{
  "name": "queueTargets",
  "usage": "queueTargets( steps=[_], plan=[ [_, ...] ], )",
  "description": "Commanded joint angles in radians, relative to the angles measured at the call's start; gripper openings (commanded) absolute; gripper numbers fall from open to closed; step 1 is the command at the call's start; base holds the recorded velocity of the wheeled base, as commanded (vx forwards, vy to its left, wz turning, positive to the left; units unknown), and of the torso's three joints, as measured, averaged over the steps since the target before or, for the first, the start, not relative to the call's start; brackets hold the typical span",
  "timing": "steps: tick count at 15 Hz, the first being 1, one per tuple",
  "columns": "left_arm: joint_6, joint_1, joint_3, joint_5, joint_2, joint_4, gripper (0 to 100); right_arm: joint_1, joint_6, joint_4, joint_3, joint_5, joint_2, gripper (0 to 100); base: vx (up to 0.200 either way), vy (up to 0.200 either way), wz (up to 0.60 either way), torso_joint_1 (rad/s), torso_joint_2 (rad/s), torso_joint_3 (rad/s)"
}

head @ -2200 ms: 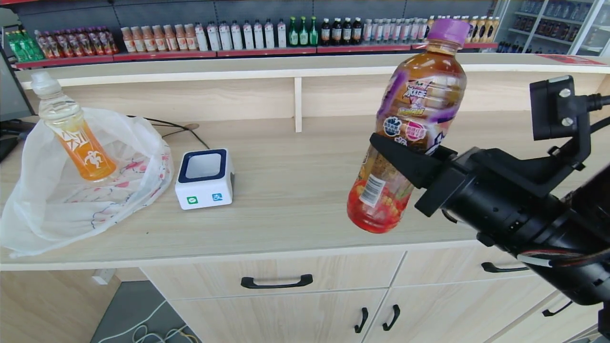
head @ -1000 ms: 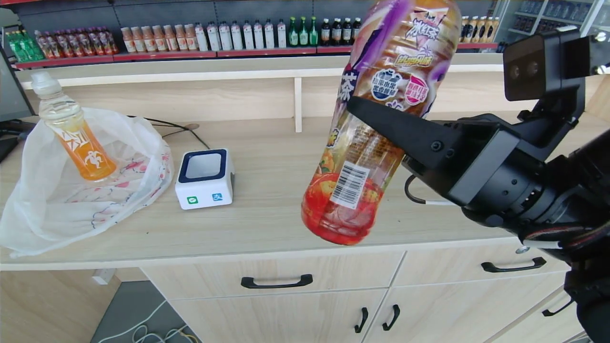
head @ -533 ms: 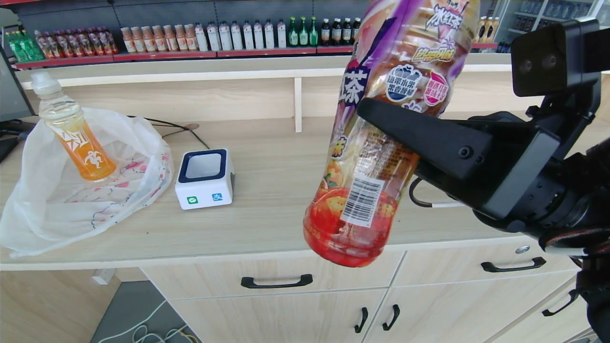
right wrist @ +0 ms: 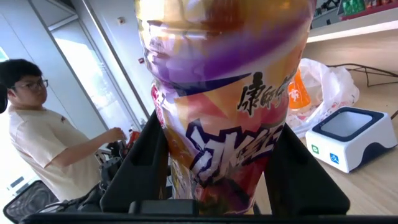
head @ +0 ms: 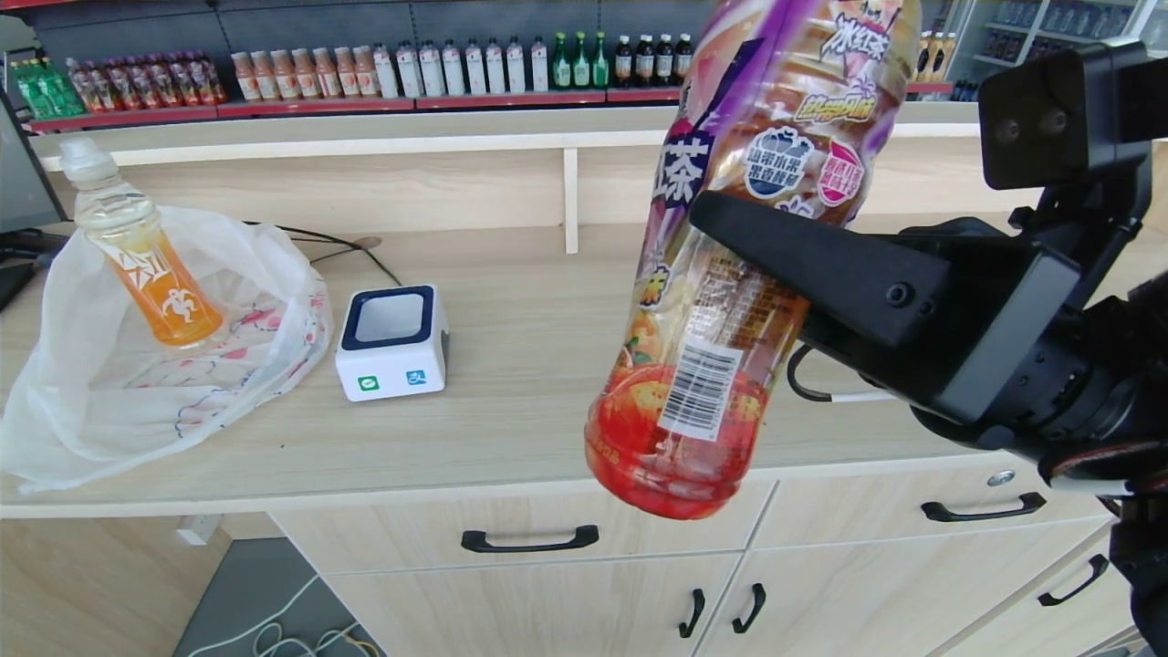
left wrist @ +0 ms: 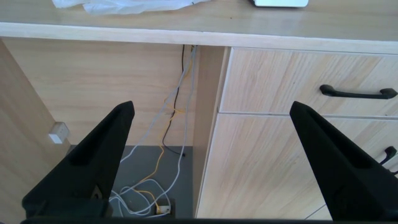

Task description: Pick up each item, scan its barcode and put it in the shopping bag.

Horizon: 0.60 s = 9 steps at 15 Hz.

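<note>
One orange bottle [head: 151, 265] stood in the shopping bag [head: 91, 411] left of the scanner [head: 392, 342]. Right of it, the right claw [head: 741, 260] gripped the tea bottle [head: 721, 365], apparently still to scan. The left claw [left wrist: 208, 155] gaped wide, empty.

Right gripper [head: 744, 228] raised, clamped on tea bottle [head: 703, 383] (tilted); left gripper [left wrist: 211, 109] low, jaws wide apart.

Tilted tea bottle [head: 721, 365] in right gripper [head: 730, 246], scanner [head: 392, 342] beside shopping bag [head: 109, 401], counter [head: 529, 301]

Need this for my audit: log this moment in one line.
right gripper: shut on tea bottle, held aloft | left gripper: open, near counter height | orange bottle: in shopping bag | scanner: beside bag
</note>
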Motion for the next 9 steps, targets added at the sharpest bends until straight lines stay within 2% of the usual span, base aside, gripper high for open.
queueTargets(
  steps=[1, 9],
  plan=[
    [0.001, 0.000, 0.000, 0.000, 0.000, 0.000, 100, 0.000, -0.001, 0.000, 0.002, 0.001, -0.001, 0, 0.000, 0.000, 0.00, 0.000, 0.00, 0.000],
    [0.001, 0.000, 0.000, -0.001, 0.000, -0.001, 100, -0.001, -0.001, 0.000, 0.014, -0.001, -0.005, 0, 0.000, 0.000, 0.00, 0.000, 0.00, 0.000]
  ],
)
